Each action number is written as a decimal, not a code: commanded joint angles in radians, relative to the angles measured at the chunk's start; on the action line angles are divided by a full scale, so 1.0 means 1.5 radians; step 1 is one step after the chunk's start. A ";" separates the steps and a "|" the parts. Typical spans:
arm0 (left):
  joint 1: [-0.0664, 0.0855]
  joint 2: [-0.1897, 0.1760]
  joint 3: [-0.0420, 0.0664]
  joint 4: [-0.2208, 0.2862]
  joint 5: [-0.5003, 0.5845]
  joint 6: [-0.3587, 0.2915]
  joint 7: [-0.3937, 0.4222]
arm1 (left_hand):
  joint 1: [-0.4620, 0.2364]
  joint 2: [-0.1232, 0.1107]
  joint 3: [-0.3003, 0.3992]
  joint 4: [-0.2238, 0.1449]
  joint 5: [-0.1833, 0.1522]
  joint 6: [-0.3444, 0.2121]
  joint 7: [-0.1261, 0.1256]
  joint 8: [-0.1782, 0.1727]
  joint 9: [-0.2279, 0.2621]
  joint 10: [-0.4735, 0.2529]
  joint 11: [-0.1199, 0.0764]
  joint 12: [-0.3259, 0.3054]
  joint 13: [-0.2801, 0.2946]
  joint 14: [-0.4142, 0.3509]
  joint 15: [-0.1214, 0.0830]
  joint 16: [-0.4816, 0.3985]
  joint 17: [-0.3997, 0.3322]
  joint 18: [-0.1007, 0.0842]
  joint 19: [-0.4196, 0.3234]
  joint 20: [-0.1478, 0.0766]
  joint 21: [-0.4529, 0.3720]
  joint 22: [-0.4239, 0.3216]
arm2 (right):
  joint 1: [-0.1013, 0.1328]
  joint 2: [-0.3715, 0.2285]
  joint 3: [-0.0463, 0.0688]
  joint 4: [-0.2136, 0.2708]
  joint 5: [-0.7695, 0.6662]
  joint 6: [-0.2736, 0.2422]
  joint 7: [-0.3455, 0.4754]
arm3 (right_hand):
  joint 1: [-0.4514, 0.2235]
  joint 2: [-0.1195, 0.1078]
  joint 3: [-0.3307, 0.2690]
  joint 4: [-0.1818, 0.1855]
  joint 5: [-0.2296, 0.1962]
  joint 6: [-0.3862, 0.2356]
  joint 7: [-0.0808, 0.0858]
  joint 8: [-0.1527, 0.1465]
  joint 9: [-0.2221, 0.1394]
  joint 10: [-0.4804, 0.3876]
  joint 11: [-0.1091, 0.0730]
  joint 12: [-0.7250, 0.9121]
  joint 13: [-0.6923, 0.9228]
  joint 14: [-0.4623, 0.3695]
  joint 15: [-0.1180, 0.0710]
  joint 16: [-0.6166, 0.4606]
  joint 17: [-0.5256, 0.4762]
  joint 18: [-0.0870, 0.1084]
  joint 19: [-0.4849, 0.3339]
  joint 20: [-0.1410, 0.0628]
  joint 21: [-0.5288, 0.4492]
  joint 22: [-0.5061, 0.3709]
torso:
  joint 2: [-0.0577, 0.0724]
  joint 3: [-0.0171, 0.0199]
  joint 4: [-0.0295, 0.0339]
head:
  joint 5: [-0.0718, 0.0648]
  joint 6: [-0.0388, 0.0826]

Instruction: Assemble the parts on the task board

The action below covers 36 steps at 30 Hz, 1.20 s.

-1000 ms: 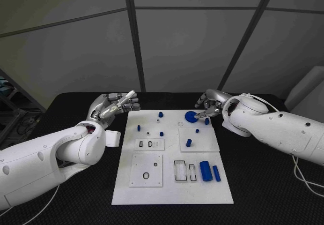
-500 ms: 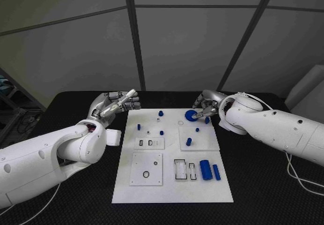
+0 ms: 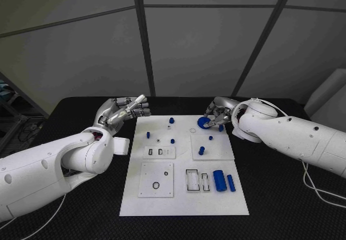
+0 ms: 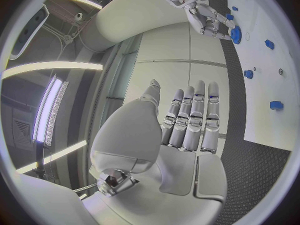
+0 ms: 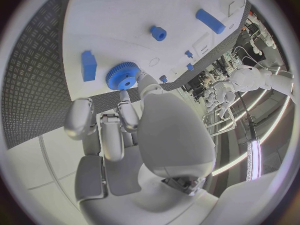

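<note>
Fingertips of the right hand [image 3: 218, 114] are clamped on a blue gear [image 3: 205, 123] at the far edge of the task board [image 3: 184, 200]. Small blue pegs [image 3: 171, 121] stand nearby. The left hand [image 3: 122, 112] is held off the board, fingers straight and together, gripping nothing.

We see the right hand [image 5: 125, 135] as satin silver metal with glossy pale pads, and at its fingertips a matt blue plastic gear [image 5: 122, 75] with a toothed rim. Beneath it the task board [image 3: 180, 195] looks smooth, matt white plastic. Around both hands the worktop [image 3: 288, 190] is black with a rough raised tread pattern.
</note>
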<state>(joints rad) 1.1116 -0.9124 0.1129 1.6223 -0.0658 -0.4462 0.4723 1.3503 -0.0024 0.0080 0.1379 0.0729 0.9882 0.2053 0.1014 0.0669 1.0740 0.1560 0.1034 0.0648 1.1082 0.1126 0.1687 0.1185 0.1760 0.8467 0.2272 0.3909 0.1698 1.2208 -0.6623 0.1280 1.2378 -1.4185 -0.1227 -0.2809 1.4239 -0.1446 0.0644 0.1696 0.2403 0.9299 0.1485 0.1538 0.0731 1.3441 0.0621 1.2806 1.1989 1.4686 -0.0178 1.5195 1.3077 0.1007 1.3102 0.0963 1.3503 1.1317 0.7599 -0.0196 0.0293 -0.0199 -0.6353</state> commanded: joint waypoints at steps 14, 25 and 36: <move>0.001 -0.001 0.001 0.001 -0.005 0.008 0.002 | -0.004 0.003 0.000 -0.004 -0.002 0.001 0.002 -0.002 0.000 0.000 0.002 -0.003 0.000 0.000 0.003 -0.005 0.000 0.004 0.000 0.003 0.001 -0.001 | 0.001 0.009 -0.001 -0.017 0.001 0.034 0.002 | 0.007 0.009 0.004 0.000 0.004 0.004 -0.001 0.004 0.000 0.010 -0.001 0.014 0.013 0.053 0.004 0.006 0.099 -0.009 0.006 0.001 0.005 0.004 | 0.000 0.0002 -0.0001 | 0.001 -0.003; 0.001 -0.001 0.001 0.001 -0.005 0.009 0.001 | -0.004 0.004 0.001 -0.005 -0.002 0.001 0.002 -0.003 -0.001 0.000 0.002 -0.003 0.000 0.000 0.003 -0.005 0.001 0.004 -0.001 0.003 0.001 -0.001 | 0.001 0.018 -0.002 -0.027 -0.016 0.032 -0.003 | 0.010 0.011 0.006 -0.002 0.004 0.004 -0.001 0.004 -0.001 0.009 -0.001 0.016 0.016 0.054 0.004 0.007 0.103 -0.009 0.008 0.001 0.007 0.007 | 0.000 0.0005 0.0005 | -0.002 -0.006; 0.001 -0.001 0.001 0.000 -0.005 0.010 0.000 | -0.004 0.005 0.001 -0.005 -0.002 0.001 0.002 -0.003 -0.001 0.000 0.002 -0.004 0.000 0.001 0.003 -0.006 0.001 0.004 -0.001 0.003 0.001 -0.001 | 0.000 0.022 -0.003 -0.027 -0.024 0.030 -0.003 | 0.010 0.010 0.006 -0.003 0.003 0.002 0.000 0.003 -0.001 0.009 0.000 0.016 0.016 0.054 0.005 0.008 0.105 -0.010 0.009 0.001 0.008 0.009 | 0.001 0.0006 -0.0007 | 0.000 -0.007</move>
<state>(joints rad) 1.1116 -0.9132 0.1129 1.6215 -0.0659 -0.4448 0.4696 1.3503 -0.0024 0.0108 0.1351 0.0729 0.9882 0.2053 0.1015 0.0669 1.0739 0.1560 0.1034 0.0649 1.1082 0.1126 0.1626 0.1185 0.1760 0.8467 0.2272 0.3909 0.1692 1.2219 -0.6303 0.1252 1.1962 -1.4420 -0.0985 -0.2796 1.4344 -0.1340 0.0671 0.1668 0.2403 0.9296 0.1478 0.1584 0.0702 1.3544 0.0588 1.3038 1.2236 1.4686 -0.0179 1.5273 1.3074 0.1008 1.3171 0.0962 1.3592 1.1441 0.7603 -0.0186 0.0299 -0.0213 -0.6453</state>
